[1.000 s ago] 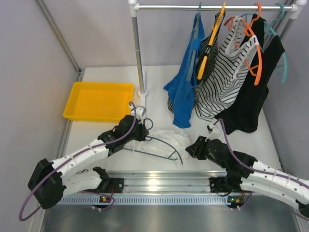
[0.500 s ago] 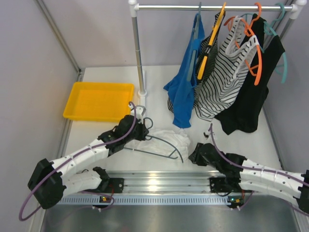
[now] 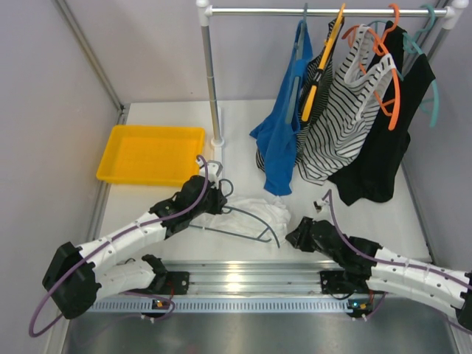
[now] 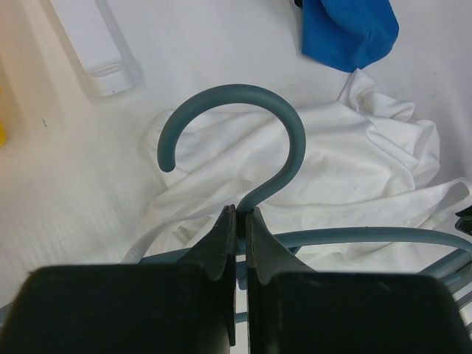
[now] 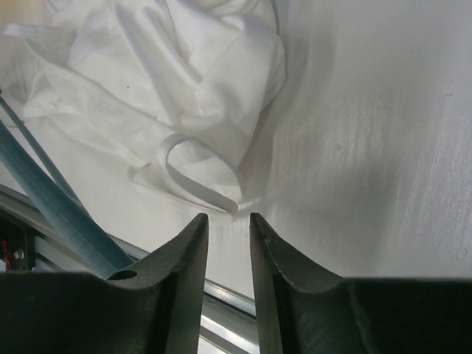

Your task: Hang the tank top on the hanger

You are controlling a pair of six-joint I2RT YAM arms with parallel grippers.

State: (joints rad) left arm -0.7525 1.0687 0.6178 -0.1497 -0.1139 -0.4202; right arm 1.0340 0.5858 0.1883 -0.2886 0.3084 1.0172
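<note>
The left tool (image 4: 240, 214) is pinched shut on the neck of the hanger (image 4: 291, 129), just below its hook, and holds it low over the surface (image 3: 398, 214). The tank top (image 3: 259, 209) lies crumpled on the surface, partly under the hanger's arms and spreading to their right. One strap is already over a hanger arm. The right tool (image 5: 228, 219) stands narrow, its fingers a slit apart with nothing between them. It sits low at the near right edge of the cloth, with a loop of strap (image 5: 193, 183) lying just beyond its tips. So the hanger is in hand, and the dressing seems half done. The other strap must be caught and drawn over the other arm.
</note>
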